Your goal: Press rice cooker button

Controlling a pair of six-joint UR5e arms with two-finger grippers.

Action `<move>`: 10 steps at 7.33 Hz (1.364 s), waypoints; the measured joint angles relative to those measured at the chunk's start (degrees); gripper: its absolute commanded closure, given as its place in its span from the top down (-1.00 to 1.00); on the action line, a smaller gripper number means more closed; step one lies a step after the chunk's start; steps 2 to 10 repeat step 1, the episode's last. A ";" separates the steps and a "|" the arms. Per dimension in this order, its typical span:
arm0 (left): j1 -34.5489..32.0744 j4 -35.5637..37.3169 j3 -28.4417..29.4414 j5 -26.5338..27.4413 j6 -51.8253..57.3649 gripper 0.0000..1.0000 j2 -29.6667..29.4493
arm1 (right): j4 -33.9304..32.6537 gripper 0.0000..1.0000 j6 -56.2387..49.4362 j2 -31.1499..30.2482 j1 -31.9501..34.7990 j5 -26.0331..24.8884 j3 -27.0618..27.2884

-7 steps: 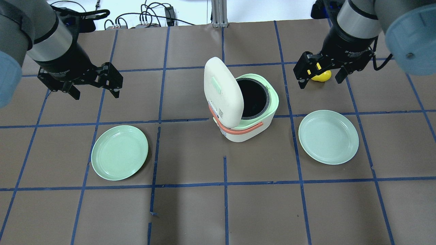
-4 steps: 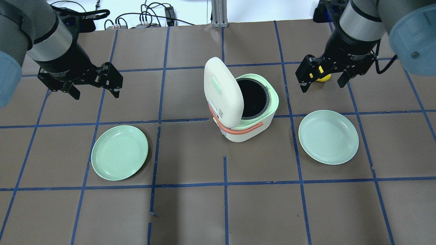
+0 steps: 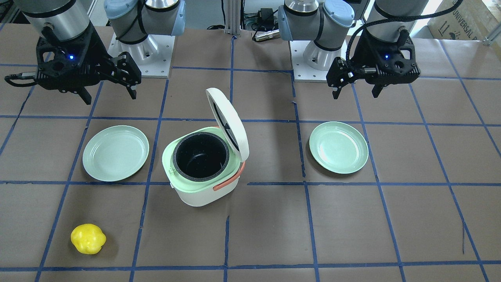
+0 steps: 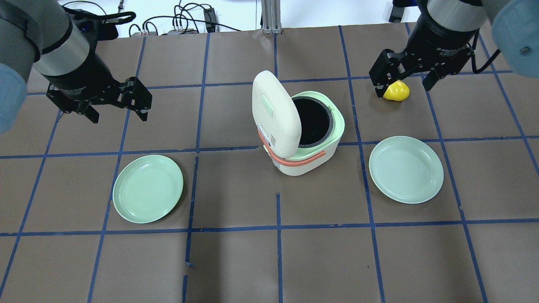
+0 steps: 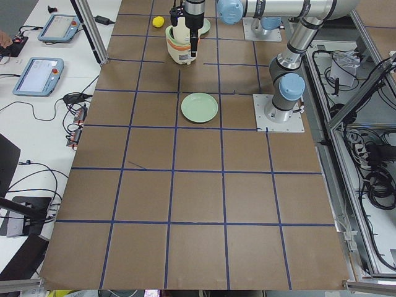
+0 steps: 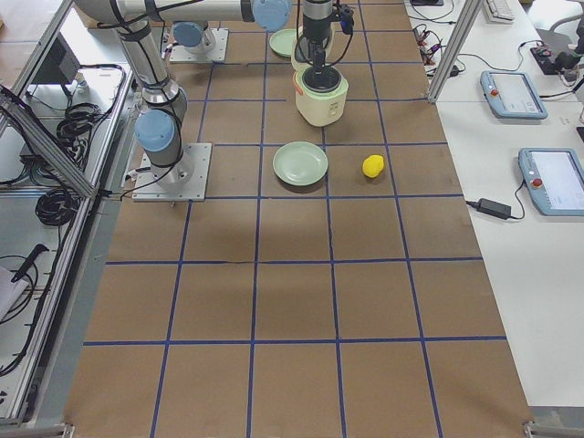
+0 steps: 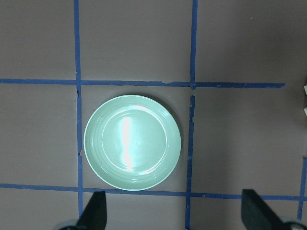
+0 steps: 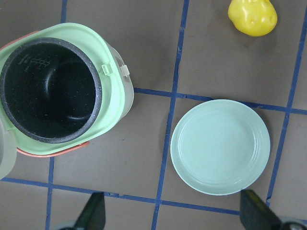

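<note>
The white and mint rice cooker (image 4: 309,155) stands mid-table with its lid (image 4: 274,112) raised and its black pot (image 3: 200,156) empty. A small latch tab (image 8: 123,70) sticks out from the rim on the side facing the operators. My left gripper (image 4: 118,115) is open and empty, high above the table, far to the cooker's left. My right gripper (image 4: 402,86) is open and empty, high above the gap between the cooker and the right plate. The wrist views show both pairs of fingers (image 7: 93,213) (image 8: 92,213) spread wide.
A mint plate (image 4: 147,188) lies left of the cooker, below my left gripper (image 7: 173,213). A second mint plate (image 4: 406,169) lies right of the cooker. The lemon (image 3: 88,239) lies beyond it, towards the operators' edge. Blue tape lines cross the brown table.
My right gripper has risen slightly. The left arm and the cooker have not moved.
</note>
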 measured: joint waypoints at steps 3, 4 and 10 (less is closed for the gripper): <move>0.00 0.00 0.00 0.00 0.00 1.00 0.00 | -0.04 1.00 -0.06 0.03 0.00 0.00 0.04; 0.00 0.00 0.00 0.00 0.00 1.00 0.00 | -0.04 1.00 -0.06 0.03 0.00 0.00 0.04; 0.00 0.00 0.00 0.00 0.00 1.00 0.00 | -0.04 1.00 -0.06 0.03 0.00 0.00 0.04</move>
